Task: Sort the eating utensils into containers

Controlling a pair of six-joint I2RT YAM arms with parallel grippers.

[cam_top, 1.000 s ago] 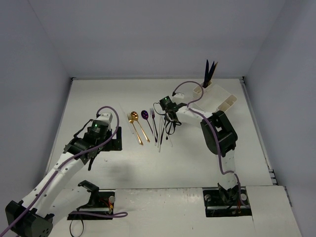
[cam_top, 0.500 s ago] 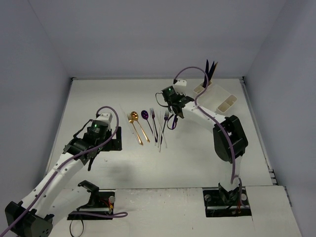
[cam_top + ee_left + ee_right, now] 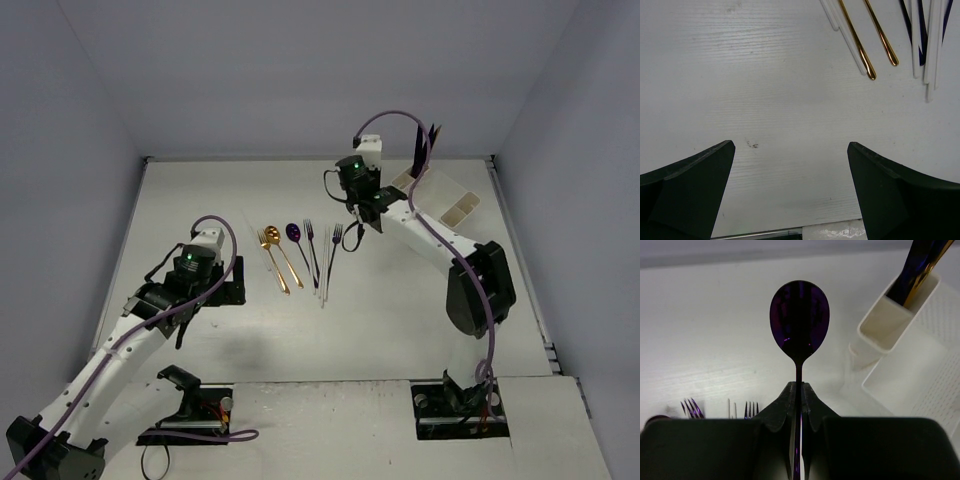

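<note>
Centrally, the right pincer (image 3: 798, 392) clamps a glossy purple spoon (image 3: 799, 320), oval bowl upright; the left pincer (image 3: 790, 150) gapes over the grainy white desk (image 3: 765, 100).

One spoon (image 3: 799, 320) is deep purple, its mirror-gloss bowl streaked by dark vertical reflections, against the black fingers (image 3: 781, 409) of the right gripper (image 3: 798, 395); the organizer (image 3: 900, 385) is white to cream plastic, its tray floor stippled with a fine dot grid, and one cup (image 3: 887, 325) shows dark purple-blue and gold tips (image 3: 920, 262). The table (image 3: 765, 90) is white with faint horizontal wood grain and a few dark specks, bearing shiny gold handles (image 3: 870, 74), clear-white handles (image 3: 935, 50) and purple-blue forks (image 3: 309, 232). The arms (image 3: 130, 345) are white with black joints, purple cables (image 3: 215, 222) and green lights (image 3: 186, 258); the walls (image 3: 300, 80) are pale lilac-grey.
</note>
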